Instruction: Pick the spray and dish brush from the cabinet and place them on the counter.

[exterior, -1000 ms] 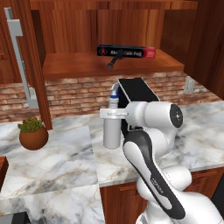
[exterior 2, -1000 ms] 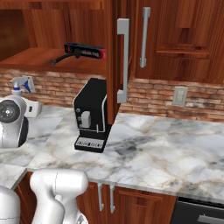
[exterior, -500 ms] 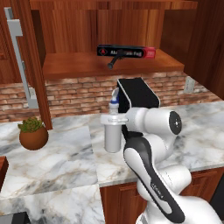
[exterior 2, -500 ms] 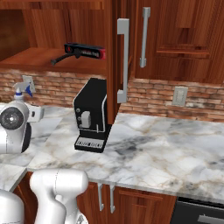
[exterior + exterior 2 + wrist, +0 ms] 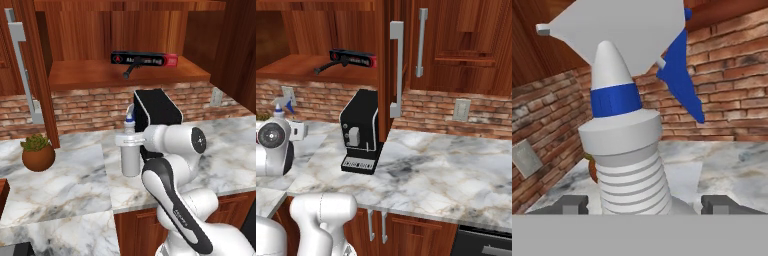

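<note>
Even, flat rendered light, moderately bright, no glare, faint soft shadow on the desk (image 5: 75,185) beneath the tool (image 5: 642,205), slightly soft low-resolution frames, no edge distortion

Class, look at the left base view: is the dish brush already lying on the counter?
No. The dish brush lies on the cabinet shelf beside the black-and-red box, above the counter.

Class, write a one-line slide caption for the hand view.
Spray bottle held upright over the marble counter, between the gripper's fingertips, brick wall behind.
</note>
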You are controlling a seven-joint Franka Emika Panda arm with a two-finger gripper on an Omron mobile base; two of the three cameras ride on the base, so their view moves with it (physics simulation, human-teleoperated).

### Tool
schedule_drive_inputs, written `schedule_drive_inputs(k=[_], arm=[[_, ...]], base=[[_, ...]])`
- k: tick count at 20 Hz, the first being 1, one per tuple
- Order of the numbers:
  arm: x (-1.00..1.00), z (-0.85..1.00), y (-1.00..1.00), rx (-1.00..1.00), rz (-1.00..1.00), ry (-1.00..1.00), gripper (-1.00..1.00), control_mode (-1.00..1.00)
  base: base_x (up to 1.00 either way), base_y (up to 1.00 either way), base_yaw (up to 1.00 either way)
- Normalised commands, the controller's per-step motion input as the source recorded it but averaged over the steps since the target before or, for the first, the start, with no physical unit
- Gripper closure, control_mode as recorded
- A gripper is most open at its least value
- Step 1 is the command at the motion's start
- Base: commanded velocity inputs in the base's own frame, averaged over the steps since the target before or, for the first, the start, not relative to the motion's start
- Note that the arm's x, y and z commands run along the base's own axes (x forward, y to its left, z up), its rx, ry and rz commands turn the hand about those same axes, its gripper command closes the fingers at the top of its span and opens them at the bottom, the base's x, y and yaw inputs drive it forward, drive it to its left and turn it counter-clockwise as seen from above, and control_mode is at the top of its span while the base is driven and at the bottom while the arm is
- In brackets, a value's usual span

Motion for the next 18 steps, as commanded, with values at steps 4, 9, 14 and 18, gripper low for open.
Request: schedule_drive_inputs(k=[4, 9, 14, 18], arm=[[0.0, -0.4, 0.0, -0.01, 0.0, -0.05, 1.0, -1.0], [0.0, -0.46, 0.0, 0.0, 0.0, -0.06, 1.0, -1.0], [0.04, -0.57, 0.0, 0.0, 0.02, -0.1, 1.0, -1.0], [0.04, -0.57, 0.0, 0.0, 0.03, -0.12, 1.0, -1.0]], base=[[0.0, 0.0, 0.0], [0.0, 0.0, 0.0], [0.0, 0.0, 0.0], [0.0, 0.0, 0.0]])
